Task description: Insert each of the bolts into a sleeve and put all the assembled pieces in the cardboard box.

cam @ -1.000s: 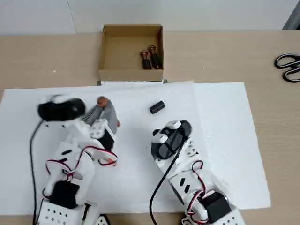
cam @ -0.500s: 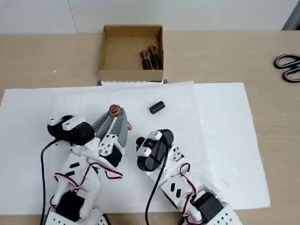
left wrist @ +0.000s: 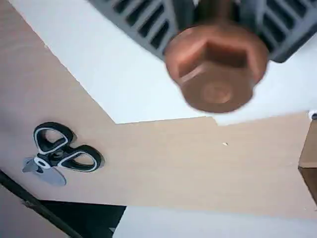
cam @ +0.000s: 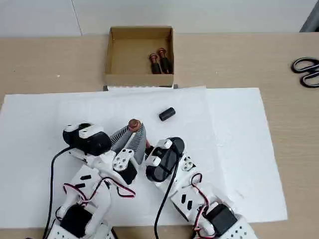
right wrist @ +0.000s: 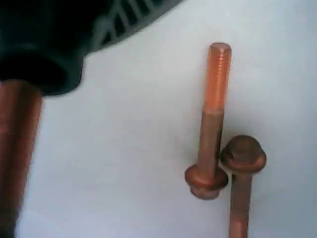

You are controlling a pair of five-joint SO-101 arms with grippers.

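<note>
Gripping a copper bolt (left wrist: 216, 69) just below its hexagonal head, the left gripper (cam: 132, 133) was clenched on it above the white sheet (cam: 239, 149), well out from the front wall of the cardboard box (cam: 139, 79), with the head turned toward the box. The right arm (cam: 164, 158) sat just beside the held bolt, farther from the box. I could not tell whether the right gripper (cam: 153, 152) was clenched or released. A black sleeve (cam: 167, 114) lay on its side on the sheet, between the box's front wall and the arms and nearer the box than the held bolt. Inside the box, against its right wall, two assembled pieces (cam: 160, 61) lay side by side. Two loose bolts (right wrist: 210, 119) rested on the sheet with their heads just beside each other and their shanks pointing opposite ways. A pair of scissors (cam: 306, 71) lay on the bare worktop (cam: 60, 55), well apart from the box on its right.
</note>
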